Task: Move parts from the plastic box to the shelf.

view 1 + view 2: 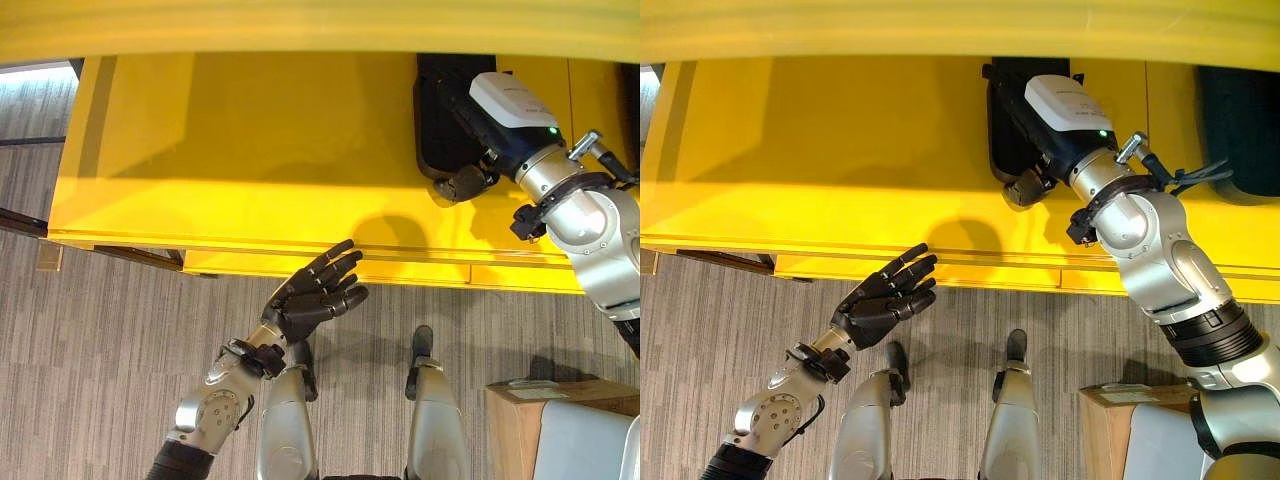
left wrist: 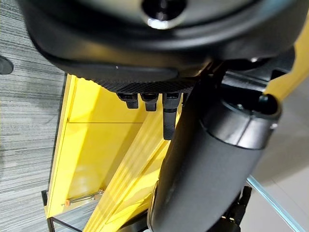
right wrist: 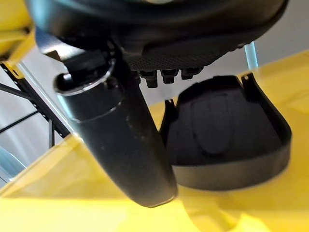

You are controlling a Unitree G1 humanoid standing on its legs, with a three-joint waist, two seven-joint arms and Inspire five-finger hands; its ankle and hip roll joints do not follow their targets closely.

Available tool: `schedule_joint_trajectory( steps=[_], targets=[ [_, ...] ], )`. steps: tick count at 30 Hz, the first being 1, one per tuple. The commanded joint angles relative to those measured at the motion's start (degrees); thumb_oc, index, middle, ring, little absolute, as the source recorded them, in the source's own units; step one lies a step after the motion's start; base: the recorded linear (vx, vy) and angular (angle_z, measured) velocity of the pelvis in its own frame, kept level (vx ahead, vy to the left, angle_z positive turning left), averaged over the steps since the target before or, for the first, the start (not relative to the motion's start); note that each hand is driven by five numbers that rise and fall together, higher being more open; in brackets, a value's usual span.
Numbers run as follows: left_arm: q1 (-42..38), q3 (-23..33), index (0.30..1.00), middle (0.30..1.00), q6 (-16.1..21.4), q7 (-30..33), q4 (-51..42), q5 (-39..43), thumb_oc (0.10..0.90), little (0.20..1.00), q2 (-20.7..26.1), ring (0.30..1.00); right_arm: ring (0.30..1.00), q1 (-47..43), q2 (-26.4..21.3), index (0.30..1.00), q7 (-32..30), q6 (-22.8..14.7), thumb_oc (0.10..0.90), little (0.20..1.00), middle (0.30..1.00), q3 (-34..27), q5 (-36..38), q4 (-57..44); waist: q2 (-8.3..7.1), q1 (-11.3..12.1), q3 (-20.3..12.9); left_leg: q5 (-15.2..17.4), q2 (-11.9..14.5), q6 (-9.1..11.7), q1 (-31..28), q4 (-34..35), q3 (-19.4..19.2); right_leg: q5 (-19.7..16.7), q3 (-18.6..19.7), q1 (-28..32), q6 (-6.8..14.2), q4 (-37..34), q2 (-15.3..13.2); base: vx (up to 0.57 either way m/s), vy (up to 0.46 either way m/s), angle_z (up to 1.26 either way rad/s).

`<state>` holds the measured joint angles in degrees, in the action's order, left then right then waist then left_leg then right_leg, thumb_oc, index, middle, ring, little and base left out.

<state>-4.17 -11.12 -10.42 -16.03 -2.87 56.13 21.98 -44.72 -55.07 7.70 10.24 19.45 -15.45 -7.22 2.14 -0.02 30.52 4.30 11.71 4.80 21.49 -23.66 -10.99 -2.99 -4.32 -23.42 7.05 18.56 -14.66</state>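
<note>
While one black part point(image 3: 227, 140) lies on shelf point(image 1: 250, 150) | right robot hand point(image 1: 1032, 180) above | left robot hand point(image 1: 315, 295) open

Both head views look steeply down on the yellow shelf point(image 1: 260, 150); each wrist view peers closely past its own hand toward it.

The yellow shelf point(image 1: 250, 150) lay bare across its left and middle, free for a hand to pass. On its right stood a black part point(image 1: 1012, 130) with the right hand point(image 1: 1035, 180) over it. An upper shelf edge point(image 1: 320, 25) overhung the back, limiting room above.
</note>
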Motion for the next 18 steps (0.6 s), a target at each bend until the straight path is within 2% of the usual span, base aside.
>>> schedule_joint_trajectory(
  steps=[1, 9, 11, 12, 14, 15, 16, 17, 18],
  targets=[
    [1.1, 0.1, 1.000, 1.000, 3.5, -2.0, -9.4, 2.8, 0.900, 1.000, -0.7, 1.000, 1.000, -4.7, -2.8, 1.000, -2.9, -2.6, 0.900, 1.000, 1.000, -6.5, -0.2, -8.1, 0.36, -0.5, -1.2, -2.3, -3.7, -1.8, -3.6, 5.5, 1.6, 12.0, -2.0, 2.1, -4.9, 10.3, 5.8, 0.00, 0.000, 0.00],
    [1.5, -0.1, 1.000, 1.000, 3.9, -2.6, -9.4, 2.9, 0.900, 1.000, -0.7, 1.000, 1.000, -3.9, -2.9, 1.000, -3.6, -2.6, 0.900, 1.000, 1.000, -7.4, -1.5, -10.3, 0.45, -0.7, -1.1, -2.2, -3.7, -2.0, -3.5, 5.4, 1.5, 12.1, -1.8, 1.8, -5.0, 10.6, 5.8, 0.00, 0.000, 0.00],
    [1.7, -0.1, 1.000, 1.000, 4.4, -2.6, -9.4, 3.2, 0.900, 1.000, -0.7, 1.000, 1.000, -4.1, -3.0, 1.000, -6.1, -3.6, 0.900, 1.000, 1.000, -7.4, -1.0, -10.7, 0.52, -0.8, -1.2, -2.2, -3.8, -2.0, -3.8, 5.5, 1.4, 12.1, -1.6, 2.1, -5.1, 10.4, 6.0, 0.00, 0.020, 0.00],
    [2.0, -0.2, 1.000, 1.000, 5.0, -2.4, -9.4, 3.5, 0.900, 1.000, -0.8, 1.000, 1.000, -3.8, -2.5, 1.000, -10.1, -4.6, 0.900, 1.000, 1.000, -7.9, 0.1, -11.4, 0.64, -1.0, -1.3, -2.2, -3.7, -2.0, -4.0, 5.8, 1.2, 12.1, -1.6, 2.3, -5.2, 10.2, 6.0, 0.01, 0.038, -0.02],
    [2.1, -0.2, 1.000, 1.000, 5.4, -2.3, -9.4, 3.8, 0.900, 1.000, -0.8, 1.000, 1.000, -3.1, -2.0, 1.000, -13.4, -5.5, 0.900, 1.000, 1.000, -8.7, 0.8, -12.0, 0.71, -1.1, -1.4, -2.2, -3.7, -1.9, -4.4, 6.0, 1.1, 12.1, -1.5, 2.5, -5.3, 10.0, 6.0, 0.01, 0.050, -0.06],
    [2.2, -0.2, 1.000, 1.000, 5.8, -1.7, -9.7, 4.3, 0.900, 1.000, -0.9, 1.000, 1.000, -2.3, -1.0, 1.000, -17.1, -6.8, 0.900, 1.000, 1.000, -10.1, 1.6, -12.4, 0.73, -1.3, -1.5, -2.2, -3.6, -1.8, -4.8, 6.2, 1.0, 12.1, -1.4, 2.8, -5.2, 9.8, 6.1, 0.03, 0.106, -0.07],
    [2.7, 0.0, 1.000, 1.000, 6.5, -1.4, -9.6, 4.8, 0.900, 1.000, -1.2, 1.000, 1.000, 0.3, 0.9, 1.000, -21.6, -7.7, 0.900, 1.000, 1.000, -12.7, 2.0, -13.4, 0.87, -1.7, -1.8, -2.2, -3.6, -1.8, -5.7, 6.9, 0.6, 12.0, -1.2, 3.5, -5.2, 9.2, 6.1, 0.07, 0.203, -0.05],
    [3.8, 0.6, 1.000, 1.000, 7.1, -0.7, -10.3, 5.6, 0.900, 1.000, -1.9, 1.000, 1.000, 6.3, 4.9, 1.000, -29.6, -11.5, 0.900, 1.000, 1.000, -18.0, 3.9, -14.4, 1.09, -2.4, -2.6, -2.0, -3.6, -1.7, -7.6, 8.3, 0.2, 11.9, -1.2, 5.0, -5.1, 8.0, 5.9, 0.08, 0.185, -0.04],
    [4.0, 0.7, 1.000, 1.000, 7.3, -0.6, -10.4, 5.7, 0.900, 1.000, -2.0, 1.000, 1.000, 7.0, 5.3, 1.000, -30.4, -11.4, 0.900, 1.000, 1.000, -18.7, 4.1, -14.5, 1.09, -2.4, -2.7, -2.1, -3.6, -1.7, -7.9, 8.5, 0.1, 11.9, -1.2, 5.3, -5.1, 7.8, 5.9, 0.09, 0.180, -0.04]
  ],
)
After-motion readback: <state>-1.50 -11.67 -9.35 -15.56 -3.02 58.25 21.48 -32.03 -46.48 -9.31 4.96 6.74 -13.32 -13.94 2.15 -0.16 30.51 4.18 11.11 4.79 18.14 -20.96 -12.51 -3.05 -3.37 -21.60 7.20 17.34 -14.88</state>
